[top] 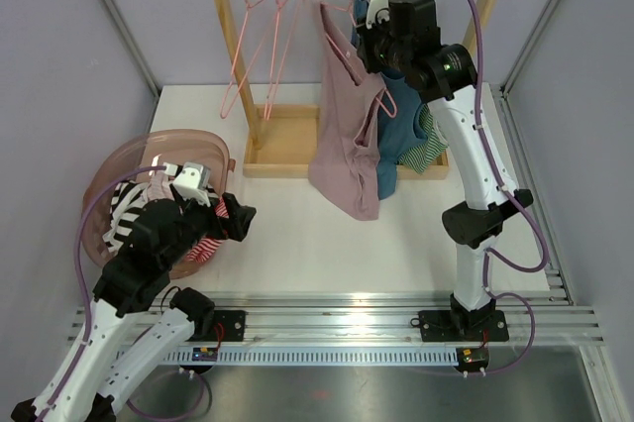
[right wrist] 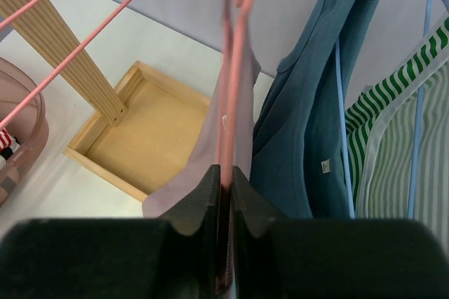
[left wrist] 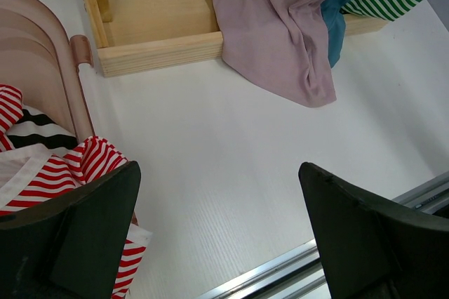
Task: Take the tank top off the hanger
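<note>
Right tool [right wrist: 226,176] pinched narrow on thin pink wire hanger [right wrist: 228,88] bearing limp mauve tank top [top: 342,145]; left tool [left wrist: 217,201] wide, over smooth white surface [left wrist: 224,137].

Right claw [right wrist: 226,176] around pink hanger [right wrist: 225,113]

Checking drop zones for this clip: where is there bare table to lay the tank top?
Bare table between the basket, the wooden rack base and the near rail; a smaller strip behind the basket, left of the rack post. Crowded under the tank top and teal top.
</note>
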Available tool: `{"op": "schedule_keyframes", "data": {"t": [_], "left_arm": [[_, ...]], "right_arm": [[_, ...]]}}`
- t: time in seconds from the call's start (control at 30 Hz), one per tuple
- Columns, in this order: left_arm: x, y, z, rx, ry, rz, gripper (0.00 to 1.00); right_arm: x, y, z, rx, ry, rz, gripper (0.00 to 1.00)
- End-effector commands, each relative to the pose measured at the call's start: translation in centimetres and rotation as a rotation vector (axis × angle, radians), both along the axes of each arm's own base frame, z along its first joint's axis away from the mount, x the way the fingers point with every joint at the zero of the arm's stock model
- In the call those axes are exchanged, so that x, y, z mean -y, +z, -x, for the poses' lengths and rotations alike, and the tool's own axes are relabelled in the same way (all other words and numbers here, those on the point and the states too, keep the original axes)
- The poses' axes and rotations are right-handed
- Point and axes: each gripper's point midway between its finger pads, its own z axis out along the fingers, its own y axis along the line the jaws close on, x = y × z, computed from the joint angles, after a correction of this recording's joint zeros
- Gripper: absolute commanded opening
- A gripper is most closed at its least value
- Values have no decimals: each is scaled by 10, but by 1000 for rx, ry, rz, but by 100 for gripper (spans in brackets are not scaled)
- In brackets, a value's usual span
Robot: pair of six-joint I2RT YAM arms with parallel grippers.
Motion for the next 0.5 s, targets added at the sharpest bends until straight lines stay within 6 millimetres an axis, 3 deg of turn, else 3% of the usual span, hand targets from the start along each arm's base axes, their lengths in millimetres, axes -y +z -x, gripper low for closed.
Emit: {"op": "schedule_keyframes", "data": {"t": [0.0,0.13,0.23,0.47], "left_arm": [[7,5,-5,32,-31,7,99],[12,4,-3,22,-58,13,99],[12,4,-3,24,-58,13,99],[12,3,-3,22,-55,13,99]], "right_arm": [[0,26,-4,87,5,-31,11],[0,34,-5,111,-1,-49,11],[0,42,-4,125,-3,-72,0],[4,85,14,199,-11,-203,0]]}}
